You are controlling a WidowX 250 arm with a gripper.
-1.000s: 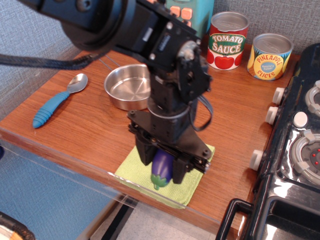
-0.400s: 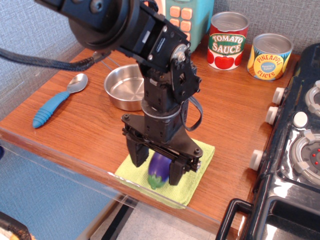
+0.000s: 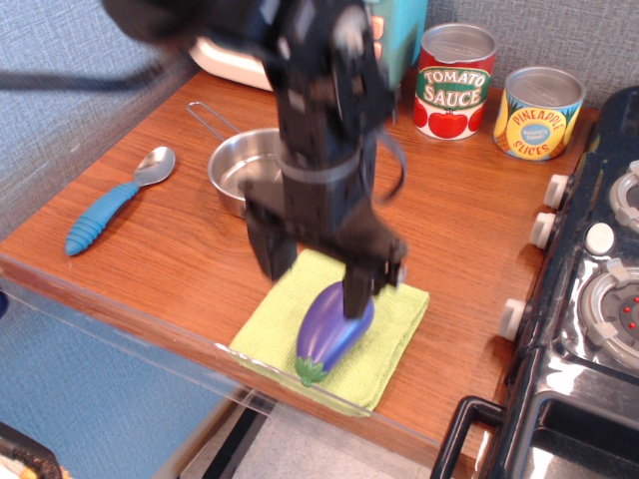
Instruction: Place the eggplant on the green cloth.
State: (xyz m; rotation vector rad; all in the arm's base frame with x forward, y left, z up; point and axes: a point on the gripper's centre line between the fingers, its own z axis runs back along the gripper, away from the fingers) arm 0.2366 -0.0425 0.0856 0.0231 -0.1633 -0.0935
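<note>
The purple eggplant (image 3: 333,329) lies on the lime-green cloth (image 3: 387,347) near the table's front edge, its green stem cap pointing toward the front. My gripper (image 3: 313,271) is above it, lifted and blurred by motion, with its two fingers spread apart and nothing between them. One finger (image 3: 270,247) is over the cloth's back left edge, the other (image 3: 358,284) just above the eggplant's rear end.
A steel pan (image 3: 240,170) stands behind the arm. A blue-handled spoon (image 3: 112,203) lies at the left. Tomato sauce (image 3: 454,82) and pineapple (image 3: 538,113) cans stand at the back. A toy stove (image 3: 589,289) fills the right side.
The gripper lowered the eggplant onto the cloth, opened and let it go, then rose. The eggplant now lies flat on the cloth.
</note>
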